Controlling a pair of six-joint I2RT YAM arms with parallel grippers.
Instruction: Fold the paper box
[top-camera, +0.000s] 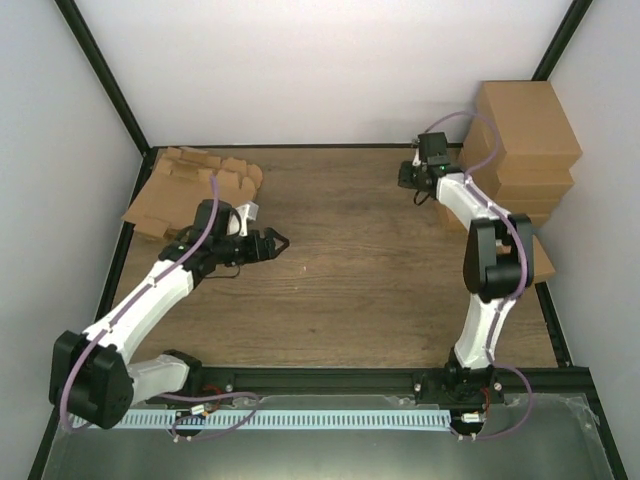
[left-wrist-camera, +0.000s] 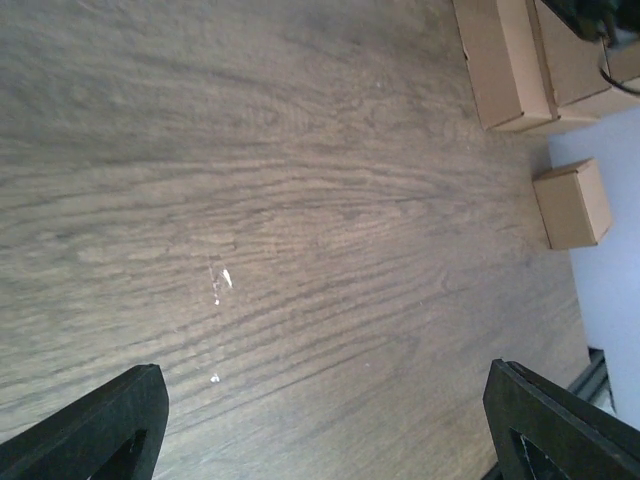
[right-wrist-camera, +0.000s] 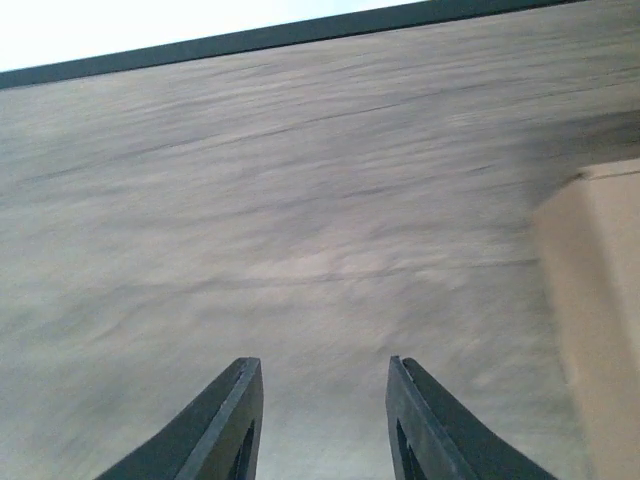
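A pile of flat brown cardboard box blanks (top-camera: 188, 180) lies at the back left of the table. Folded paper boxes (top-camera: 525, 140) are stacked at the back right; they also show in the left wrist view (left-wrist-camera: 510, 60). My left gripper (top-camera: 275, 242) hovers over bare wood just right of the blanks, its jaws wide open (left-wrist-camera: 325, 370) with only table between them. My right gripper (top-camera: 415, 180) sits just left of the folded stack. Its jaws stand apart (right-wrist-camera: 322, 362) with nothing between them, and a folded box (right-wrist-camera: 595, 300) lies to their right.
One small folded box (left-wrist-camera: 572, 203) sits apart near the right edge, partly behind the right arm (top-camera: 545, 262). Black frame posts and white walls enclose the wooden table (top-camera: 350, 280). A black rail (top-camera: 400, 382) runs along the near edge.
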